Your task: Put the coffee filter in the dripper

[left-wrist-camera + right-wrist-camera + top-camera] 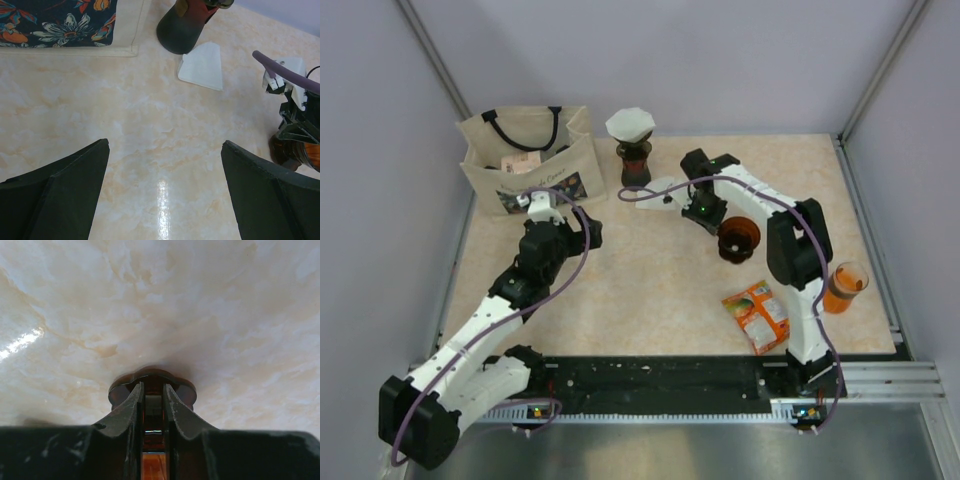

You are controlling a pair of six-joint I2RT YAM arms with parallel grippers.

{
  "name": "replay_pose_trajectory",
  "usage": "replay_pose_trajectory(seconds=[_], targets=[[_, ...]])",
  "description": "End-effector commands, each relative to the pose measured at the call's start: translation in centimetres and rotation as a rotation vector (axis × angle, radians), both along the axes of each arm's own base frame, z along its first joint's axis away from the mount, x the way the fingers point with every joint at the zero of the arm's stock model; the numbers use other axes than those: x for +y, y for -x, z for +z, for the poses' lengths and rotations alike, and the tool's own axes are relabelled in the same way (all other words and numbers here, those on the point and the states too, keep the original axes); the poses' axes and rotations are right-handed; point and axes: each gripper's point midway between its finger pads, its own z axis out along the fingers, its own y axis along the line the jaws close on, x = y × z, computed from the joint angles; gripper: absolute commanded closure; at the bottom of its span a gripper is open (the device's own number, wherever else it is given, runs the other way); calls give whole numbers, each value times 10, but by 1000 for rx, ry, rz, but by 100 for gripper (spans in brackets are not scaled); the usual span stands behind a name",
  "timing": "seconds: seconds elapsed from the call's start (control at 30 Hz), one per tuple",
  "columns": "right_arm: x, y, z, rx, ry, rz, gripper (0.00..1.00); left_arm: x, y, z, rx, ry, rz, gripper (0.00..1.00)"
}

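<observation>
The dripper, a dark translucent cone with a round flat base, stands upright on the table right of centre. My right gripper is shut on a thin part of it. In the right wrist view the fingers pinch that part and the dripper's base shows just beyond the tips. A flat white coffee filter lies on the table left of the right gripper, also in the left wrist view. My left gripper is open and empty over bare table. The dripper shows at that view's right edge.
A beige tote bag stands at the back left. A dark glass server carrying a white cone filter stands behind the flat filter. An orange cup and an orange snack packet sit near the right arm.
</observation>
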Motion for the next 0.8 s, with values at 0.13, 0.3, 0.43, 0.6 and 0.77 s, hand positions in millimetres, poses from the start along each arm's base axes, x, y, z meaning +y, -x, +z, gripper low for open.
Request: replay_pose_trajectory(seconds=[0.13,0.3,0.43,0.6,0.77], targets=[[-22,8,97,-176,17,-12,100,-6,-11,30,-73,18,-12,1],[-45,22,151,-276,-43,-166,100,-18,-15,47,-123,48,-64,1],[-83,33,180,-321,-151,-384,100,-27,-17,49,-130,63,-107,1],[-123,70,183,-236,-88,-546,100,-33,-23,44,-118,60,-118,1],[-149,96,201,-262,-97,-622,100,-37,-22,43,-119,71,-142,1]])
